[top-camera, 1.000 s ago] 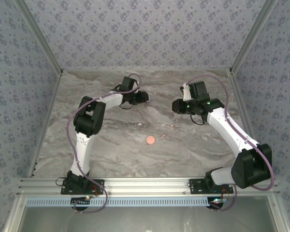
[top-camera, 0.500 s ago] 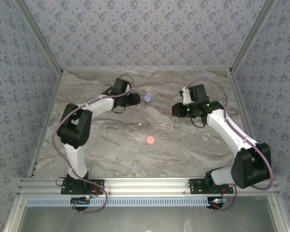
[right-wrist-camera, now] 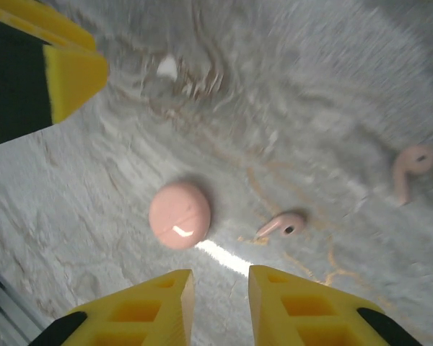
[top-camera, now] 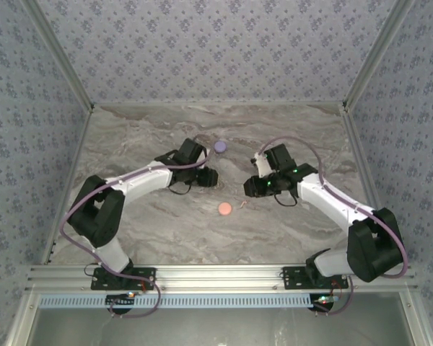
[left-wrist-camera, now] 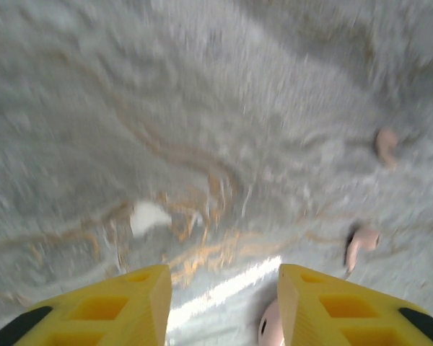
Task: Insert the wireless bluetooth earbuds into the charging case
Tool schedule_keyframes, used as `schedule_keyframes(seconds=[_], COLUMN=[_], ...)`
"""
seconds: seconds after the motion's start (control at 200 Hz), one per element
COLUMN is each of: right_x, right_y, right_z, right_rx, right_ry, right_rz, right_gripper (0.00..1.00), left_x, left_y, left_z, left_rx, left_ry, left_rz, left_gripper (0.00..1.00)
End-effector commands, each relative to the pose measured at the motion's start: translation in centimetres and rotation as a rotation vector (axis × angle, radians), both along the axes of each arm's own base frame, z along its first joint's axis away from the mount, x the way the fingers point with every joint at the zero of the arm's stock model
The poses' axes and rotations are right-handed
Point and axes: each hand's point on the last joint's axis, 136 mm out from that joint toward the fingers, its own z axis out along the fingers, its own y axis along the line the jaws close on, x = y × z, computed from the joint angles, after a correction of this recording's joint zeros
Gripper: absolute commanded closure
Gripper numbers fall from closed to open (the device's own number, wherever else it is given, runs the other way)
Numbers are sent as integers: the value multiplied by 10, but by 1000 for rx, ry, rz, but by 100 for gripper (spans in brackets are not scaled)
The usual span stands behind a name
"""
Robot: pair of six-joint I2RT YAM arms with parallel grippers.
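Right wrist, glossy round case (right-wrist-camera: pixel 179 215), curved earbuds (right-wrist-camera: pixel 281 225)

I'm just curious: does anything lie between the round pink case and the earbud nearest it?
Nothing. The right wrist view shows bare marble tabletop between the pink case and that earbud.

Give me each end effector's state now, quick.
Left end effector: open, holding nothing.
Right end effector: narrowly open, holding nothing.
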Motion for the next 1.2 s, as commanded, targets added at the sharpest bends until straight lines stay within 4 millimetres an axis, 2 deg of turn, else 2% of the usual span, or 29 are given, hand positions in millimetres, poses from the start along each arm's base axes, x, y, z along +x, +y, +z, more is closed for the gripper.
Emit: schedule_keyframes(seconds=[0.0,0.165,0.38,0.59,0.845,1.194], right_x=[-18,-38,-47,-41,-32,-14], right_y=[15,32,45,49,52,59], right_z=[-17,-42,-67,-87,-96,-100], right_rx=[0,-35,-68,-93,-113,-153], right_ry=[42,87,124,157,162,153], right_rz=[33,51,36,-20,-48,-59], right_gripper=[72,78,82,85,85,85], left_x=[-25,-42,-50,-49,-53,-63], left_y=[2,-4,-5,-13,-16,9], left_z=[0,-14,-25,-34,-46,-63], left_rx=[12,0,-15,-49,-37,57], left_ry=[48,90,124,151,182,194], left_rz=[-34,-55,-55,-39,-38,39], left_gripper=[62,69,71,73,77,79])
